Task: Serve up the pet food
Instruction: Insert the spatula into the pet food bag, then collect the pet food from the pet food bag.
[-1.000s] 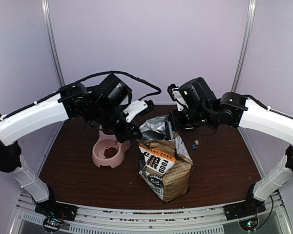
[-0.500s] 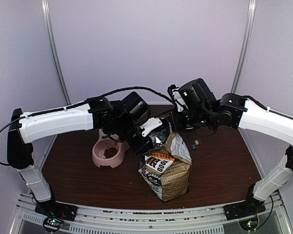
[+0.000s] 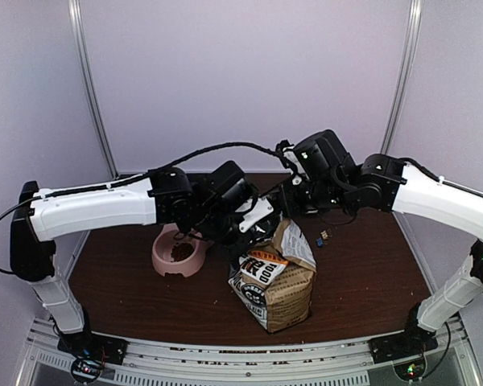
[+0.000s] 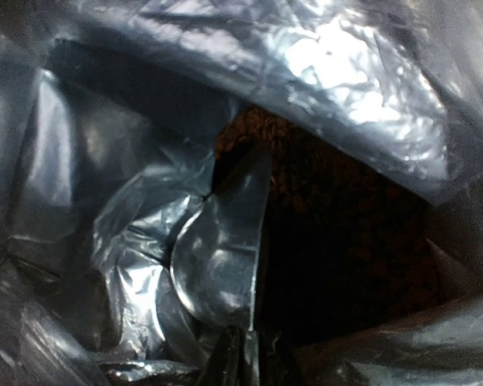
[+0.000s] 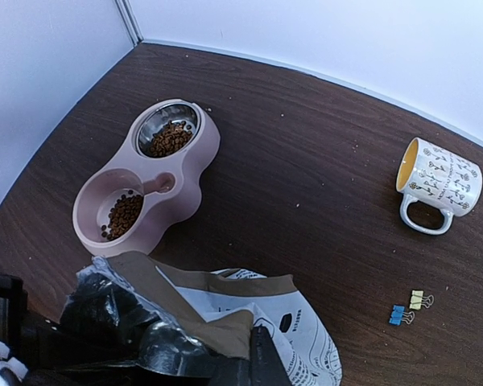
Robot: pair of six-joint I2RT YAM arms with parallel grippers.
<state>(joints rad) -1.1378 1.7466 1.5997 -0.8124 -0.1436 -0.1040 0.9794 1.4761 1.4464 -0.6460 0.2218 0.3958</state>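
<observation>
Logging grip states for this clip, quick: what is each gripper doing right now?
Left gripper: closed on the handle of the metal scoop, inside the bag.
Right gripper: closed, pinching the bag's open rim.

Pink double bowl [image 5: 195, 165] on dark wood table [image 5: 306, 145], just left of bag, steel insert in one side. Kraft dog-food bag [image 3: 278, 285] upright mid-table, top open, silvery liner showing. Silver scoop [image 4: 217, 265] down inside liner. Patterned mug [image 5: 443, 181], yellow inside, looks tipped on side. Blue + yellow binder clips [image 5: 410, 308] touching, near mug.
</observation>
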